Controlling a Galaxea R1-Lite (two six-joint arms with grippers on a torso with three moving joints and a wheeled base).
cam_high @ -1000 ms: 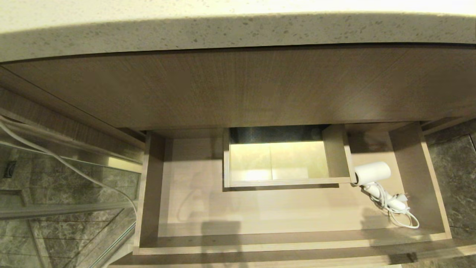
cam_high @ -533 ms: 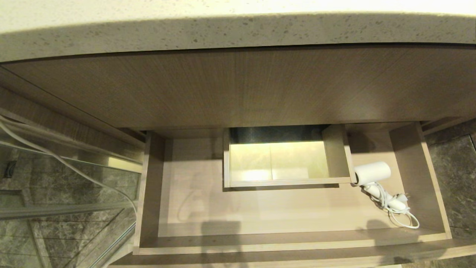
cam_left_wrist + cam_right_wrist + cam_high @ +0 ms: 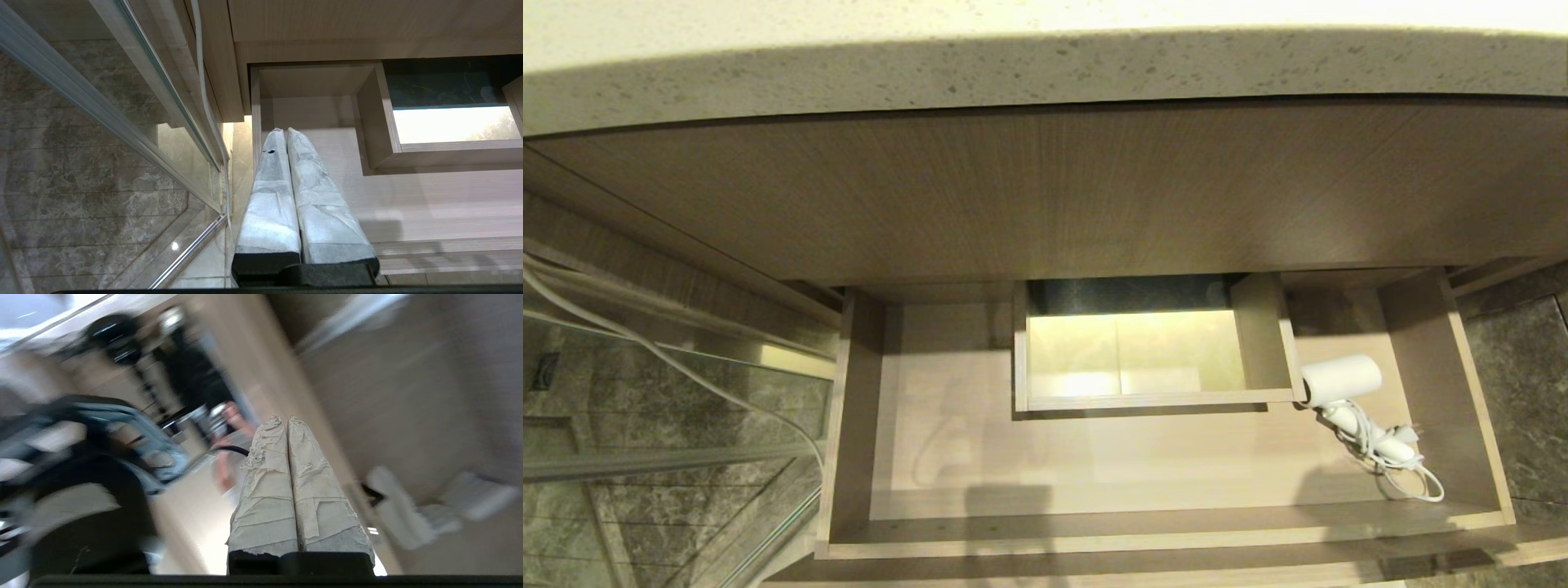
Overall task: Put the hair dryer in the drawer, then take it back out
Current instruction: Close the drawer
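The hair dryer (image 3: 1341,379) is lying in the open drawer (image 3: 1462,392), tucked into its right side beside the boxed cutout (image 3: 1262,343), cord bundled alongside. The right gripper (image 3: 287,421) is nowhere near it, fingers pressed together on nothing, and the left gripper (image 3: 285,131) is parked, also pressed together.

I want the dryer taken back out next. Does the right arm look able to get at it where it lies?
Probably yes: the hair dryer lies uncovered in the open drawer, right side, nothing above it. The right gripper is shut, so must open.
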